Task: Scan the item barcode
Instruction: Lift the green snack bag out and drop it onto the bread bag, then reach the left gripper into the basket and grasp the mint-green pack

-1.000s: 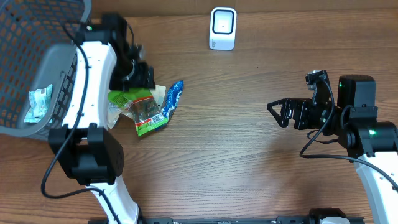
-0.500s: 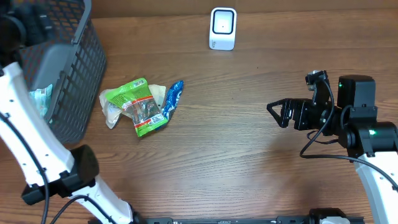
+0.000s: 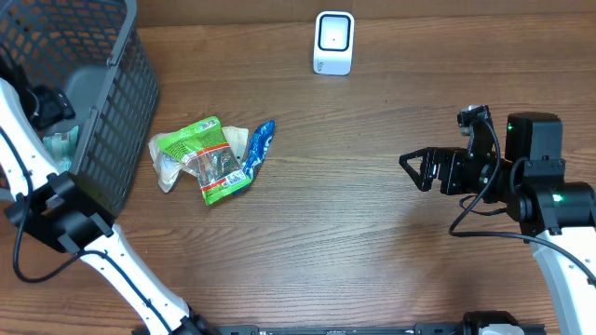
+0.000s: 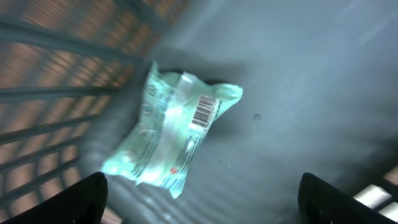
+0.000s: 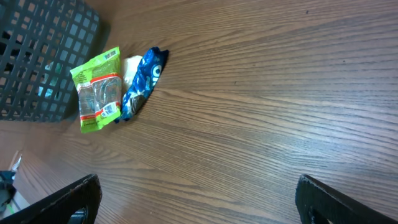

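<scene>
A pale green packet (image 4: 174, 134) lies on the grey floor of the basket (image 4: 298, 81), its barcode (image 4: 205, 112) facing up. My left gripper (image 4: 199, 202) hovers over it, open and empty, its fingers (image 4: 68, 202) wide on either side and not touching. From overhead the packet (image 3: 58, 149) shows through the basket's open top at the far left. The white scanner (image 3: 333, 43) stands at the back centre. My right gripper (image 3: 410, 170) hangs open and empty over bare wood at the right, also seen in the right wrist view (image 5: 198, 199).
A green snack bag (image 3: 207, 158), a cream packet (image 3: 237, 138) and a blue packet (image 3: 259, 147) lie together on the table just right of the basket. The right wrist view shows the green bag (image 5: 99, 90), the blue packet (image 5: 142, 84) and the basket (image 5: 43, 56).
My left arm has swung from over the pile on the table to inside the basket, and its jaws have widened. The right arm has not moved.
</scene>
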